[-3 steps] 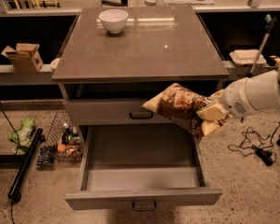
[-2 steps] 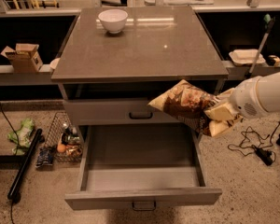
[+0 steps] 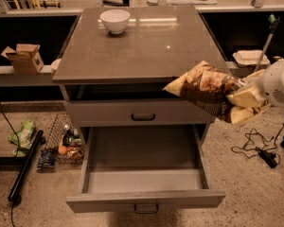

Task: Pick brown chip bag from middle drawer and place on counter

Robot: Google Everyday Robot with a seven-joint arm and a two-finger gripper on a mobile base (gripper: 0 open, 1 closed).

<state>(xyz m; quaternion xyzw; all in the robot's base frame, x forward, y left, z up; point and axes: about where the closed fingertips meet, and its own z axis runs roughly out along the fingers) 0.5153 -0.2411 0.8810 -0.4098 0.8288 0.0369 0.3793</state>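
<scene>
As the middle drawer (image 3: 142, 157) stands open, the gripper (image 3: 244, 103) clamps the brown chip bag (image 3: 203, 86) beside the table (image 3: 142, 46).

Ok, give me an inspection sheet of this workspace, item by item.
Surface: counter, glossy, carries a white bowl near its back left.
Job's things: brown chip bag aloft by the counter's front right corner, not yet set down; middle drawer open, nothing seen inside.
Clutter: wire basket and green wrapper, left of the drawer.
Grippers: tool at right, shut on the bag.
Cables: black cable, right of the drawer.
Surroundings: cardboard box on the left ledge.
</scene>
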